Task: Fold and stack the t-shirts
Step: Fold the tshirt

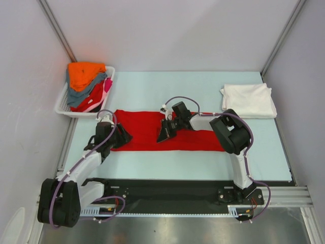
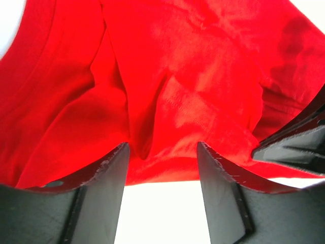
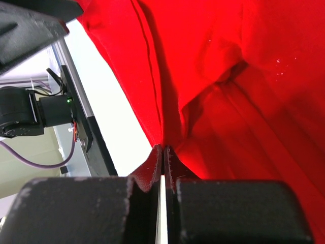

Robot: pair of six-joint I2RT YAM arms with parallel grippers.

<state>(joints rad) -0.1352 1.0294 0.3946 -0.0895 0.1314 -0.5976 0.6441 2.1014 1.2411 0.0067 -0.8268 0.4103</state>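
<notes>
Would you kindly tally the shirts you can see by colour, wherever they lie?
Red: 2, one spread on the table, one with pink trim in the basket
Orange: 1
Grey-teal: 1
Cream-white: 1
Total: 5

Soft matt red cloth t-shirt [image 3: 244, 76] creases beyond the right claw [image 3: 164, 157], whose black plastic fingers [image 3: 147, 173] look scuffed. Pale matt bench [image 1: 167, 81] lies beneath it.

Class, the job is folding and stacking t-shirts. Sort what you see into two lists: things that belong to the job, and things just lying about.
Belongs to the job:
red t-shirt
folded white t-shirt
orange t-shirt
grey-teal t-shirt
red t-shirt with pink trim
left gripper
right gripper
white basket
table

Just lying about:
nothing
</notes>
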